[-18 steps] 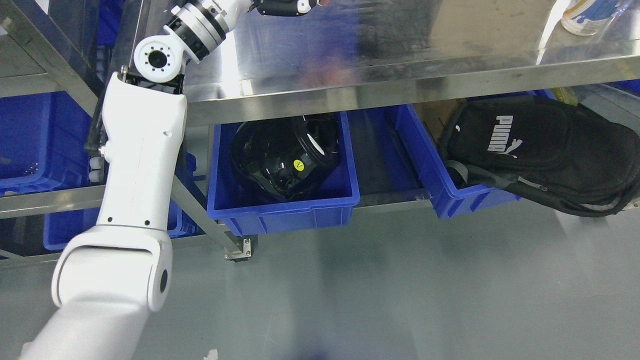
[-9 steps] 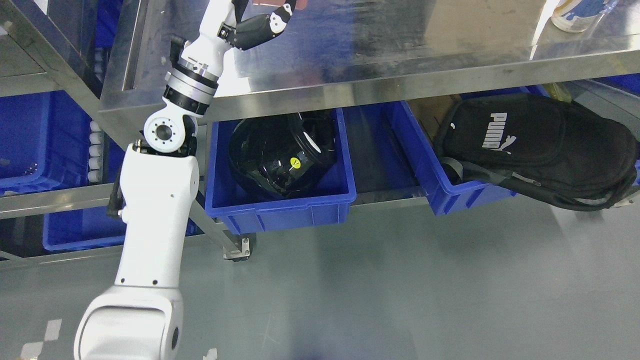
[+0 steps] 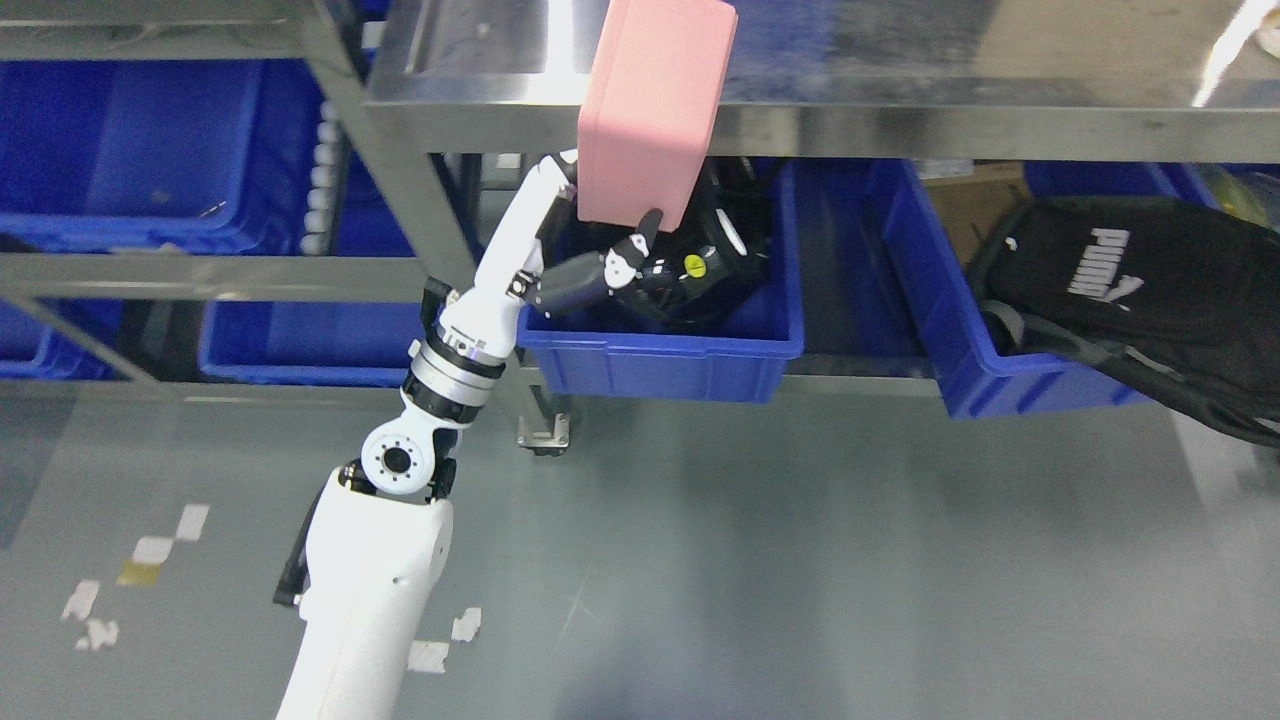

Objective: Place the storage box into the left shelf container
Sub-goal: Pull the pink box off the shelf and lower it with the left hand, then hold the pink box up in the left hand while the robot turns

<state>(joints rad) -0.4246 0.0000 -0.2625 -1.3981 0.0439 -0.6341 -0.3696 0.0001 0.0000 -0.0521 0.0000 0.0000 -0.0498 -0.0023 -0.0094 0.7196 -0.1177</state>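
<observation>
Now, left hand point(image 3: 600, 262): we see it clasping the pink storage box point(image 3: 655, 105) from below, one dark finger point(image 3: 645, 232) pressed on the box's lower face.
Storage box: tilted, held up in front of the steel counter point(image 3: 900, 120) edge, at 12 o'clock from the hand.
Blue bin point(image 3: 690, 355): directly under the box, at 5 o'clock from the hand, holding a black helmet point(image 3: 710, 270).
Left shelf container point(image 3: 130, 170): we find this blue bin well apart at 9 o'clock, on the shelf.
Black bag point(image 3: 1150, 290): at 3 o'clock, draped over another blue bin point(image 3: 960, 330).
Right hand: we do not see it.
</observation>
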